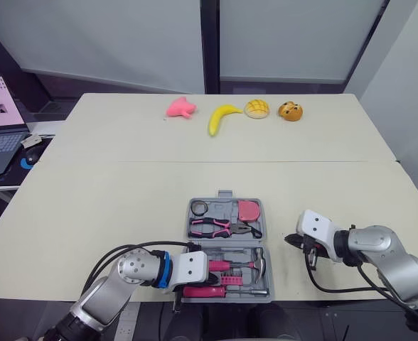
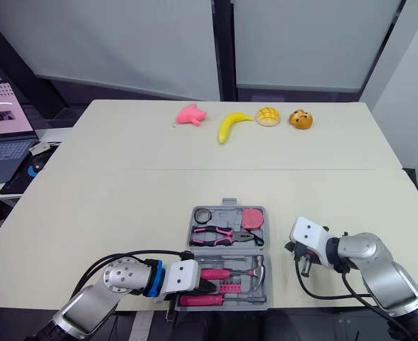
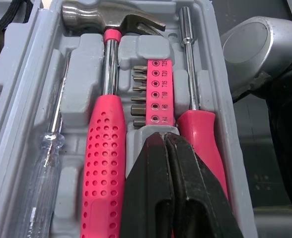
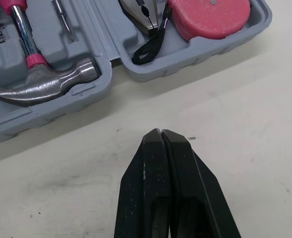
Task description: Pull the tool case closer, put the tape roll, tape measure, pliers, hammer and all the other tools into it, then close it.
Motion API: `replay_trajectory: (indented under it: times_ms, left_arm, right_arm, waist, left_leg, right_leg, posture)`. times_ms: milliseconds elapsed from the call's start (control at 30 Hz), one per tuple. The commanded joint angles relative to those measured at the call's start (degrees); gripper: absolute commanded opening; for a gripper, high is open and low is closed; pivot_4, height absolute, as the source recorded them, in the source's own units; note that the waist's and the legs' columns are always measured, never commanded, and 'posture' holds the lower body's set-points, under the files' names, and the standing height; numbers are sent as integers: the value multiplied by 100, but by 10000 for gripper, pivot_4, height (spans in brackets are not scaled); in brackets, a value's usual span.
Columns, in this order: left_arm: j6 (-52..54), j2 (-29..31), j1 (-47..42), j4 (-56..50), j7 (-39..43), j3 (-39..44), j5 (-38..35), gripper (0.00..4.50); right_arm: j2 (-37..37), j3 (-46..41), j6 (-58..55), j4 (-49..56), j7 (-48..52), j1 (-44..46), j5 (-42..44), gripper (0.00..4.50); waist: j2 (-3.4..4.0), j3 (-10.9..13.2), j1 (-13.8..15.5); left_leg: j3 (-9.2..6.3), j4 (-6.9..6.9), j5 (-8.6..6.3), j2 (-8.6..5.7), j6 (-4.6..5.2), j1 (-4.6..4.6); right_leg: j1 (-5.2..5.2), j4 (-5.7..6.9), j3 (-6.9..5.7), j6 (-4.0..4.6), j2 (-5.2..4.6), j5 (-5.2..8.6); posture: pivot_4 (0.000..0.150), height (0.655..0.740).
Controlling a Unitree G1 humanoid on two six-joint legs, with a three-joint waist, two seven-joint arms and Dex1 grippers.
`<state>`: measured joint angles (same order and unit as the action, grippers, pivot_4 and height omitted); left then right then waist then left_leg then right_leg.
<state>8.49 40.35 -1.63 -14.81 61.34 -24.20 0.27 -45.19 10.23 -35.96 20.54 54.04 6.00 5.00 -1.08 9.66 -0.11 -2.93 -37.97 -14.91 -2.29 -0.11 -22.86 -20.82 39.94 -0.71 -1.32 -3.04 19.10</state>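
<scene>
Table [image 1: 116, 192]: open tool case [image 1: 226, 195], banana [image 1: 220, 118], pink toy [image 1: 180, 108].

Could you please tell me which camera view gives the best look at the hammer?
The left wrist view: the hammer lies in its tool case slot, head to pink grip. The right wrist view catches its head and neck; the eye views show it small.

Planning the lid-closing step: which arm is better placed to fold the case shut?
Left, probably: left gripper sits shut over the tool case, its near half; right gripper is shut over bare table beside it.
</scene>
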Motion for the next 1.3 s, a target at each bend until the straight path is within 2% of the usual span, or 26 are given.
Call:
replay_trajectory:
  times_ms: [33, 67, 200, 467, 600, 800, 900, 1100, 1300]
  left_arm:
    - [61, 91, 69, 145, -20, -77, 160, 500]
    - [40, 101, 62, 169, -13, -82, 173, 0]
    - [-14, 135, 35, 238, 30, -118, 195, 0]
    - [-133, 162, 5, 376, 61, -147, 254, 0]
    - [-156, 164, -32, 417, 79, -183, 280, 0]
    - [-195, 183, -48, 437, 103, -263, 325, 0]
    - [-230, 215, -88, 504, 130, -329, 403, 0]
    - [-312, 297, -108, 658, 184, -438, 533, 0]
    - [-382, 397, -103, 734, 246, -543, 660, 0]
  right_arm:
    - [242, -409, -1153, -61, 134, 584, 815, 0]
    - [376, -487, -1622, -234, 111, 885, 1034, 4269]
    - [654, -430, -2709, -1023, 35, 1823, 1425, 12460]
    - [1390, -439, -3239, -2277, -560, 2699, 1526, 31557]
    - [1919, -576, -3331, -2494, -1141, 2715, 1466, 44467]
    - [2455, -514, -3195, -2660, -1744, 2621, 1361, 44467]
    - [2616, -395, -3205, -2786, -1684, 2667, 1482, 44467]
    - [2825, -503, -3326, -3294, -1125, 2942, 1934, 44467]
    - [2712, -222, -2663, -3379, -216, 3030, 2078, 44467]
  waist:
    - [1, -1, 0]
    - [1, -1, -4]
    - [8, -5, -20]
    - [12, -9, -15]
    - [20, -13, -24]
    - [25, -16, -27]
    - [35, -24, -37]
    - [37, -43, -81]
    - [47, -47, -172]
  left_leg:
    - [0, 0, 0, 0, 0, 1]
    - [0, 0, 0, 0, 0, 0]
    - [-1, 1, 0, 1, 0, 5]
    - [-1, 2, 0, 0, 0, -1]
    - [-1, 2, 0, 0, 0, 1]
    - [0, 2, 0, -1, 0, 0]
    - [1, 3, 0, -1, 0, 1]
    - [1, 5, 0, -1, 1, 6]
    - [1, 12, 0, 0, 1, 6]
  right_leg:
    - [1, 0, 0, 0, 0, 0]
    - [0, 0, 0, 0, 0, 0]
    - [2, 2, 0, 1, 0, 0]
    - [-3, -1, 3, 2, -1, -1]
    - [-4, 2, 2, 2, -1, -1]
    - [-6, 3, 3, 2, -1, -1]
    - [-7, 4, 3, 2, -1, -1]
    - [-5, 4, 3, 2, 1, -1]
    - [-7, 4, 4, 2, 2, -1]
  posture:
    - [1500, 7193]
    - [1500, 7193]
    - [1500, 7193]
    - [1500, 7193]
    - [1500, 7193]
    - [1500, 7193]
    - [1500, 7193]
    - [1500, 7193]
    - [1500, 7193]
